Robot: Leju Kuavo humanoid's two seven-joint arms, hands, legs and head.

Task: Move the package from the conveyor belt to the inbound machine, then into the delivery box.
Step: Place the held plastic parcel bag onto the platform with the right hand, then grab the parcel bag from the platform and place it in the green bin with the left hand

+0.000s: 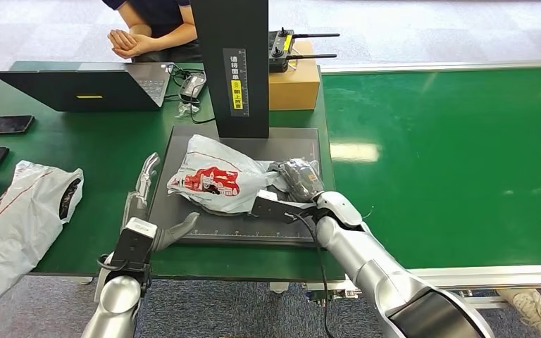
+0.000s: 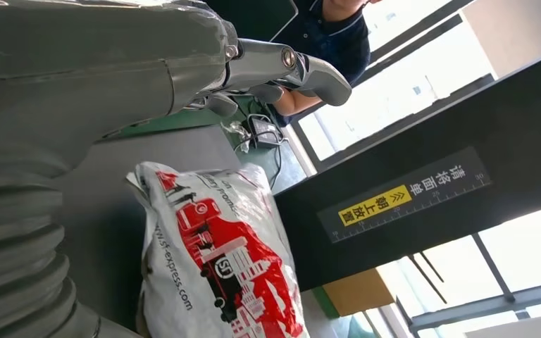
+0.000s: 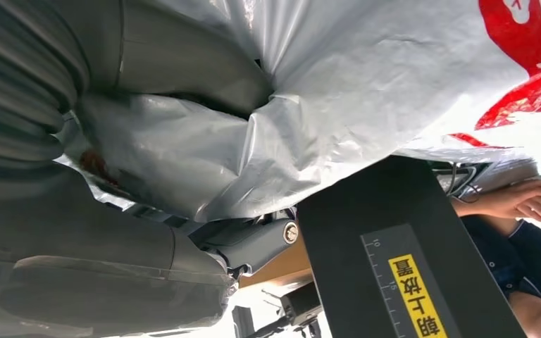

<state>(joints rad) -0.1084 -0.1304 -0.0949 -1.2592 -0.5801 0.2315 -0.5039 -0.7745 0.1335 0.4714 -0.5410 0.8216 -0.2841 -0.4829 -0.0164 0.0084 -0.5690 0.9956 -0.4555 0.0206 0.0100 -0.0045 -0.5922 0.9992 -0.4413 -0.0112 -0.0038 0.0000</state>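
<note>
My right hand [image 1: 297, 184] grips the white-and-red plastic package [image 1: 215, 182] at frame centre; the package lies on the platform. Left hand [image 1: 156, 211] spread, empty.

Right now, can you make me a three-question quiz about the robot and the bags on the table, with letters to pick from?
1. Where does the package with the red picture lie?
A. on the dark platform of the inbound machine
B. on the green conveyor belt
C. on the laptop

2. How many white plastic bags are on the table in the head view?
A. one
B. two
C. four

3. What is the right hand doing?
A. hanging at the robot's side
B. pressing the laptop
C. gripping the package's edge

Answers:
1 A, it rests on the machine's platform below the black post.
2 B, the package and a second bag at the table's left.
3 C, the right wrist view shows plastic bunched in the hand, while the left hand holds nothing.
</note>
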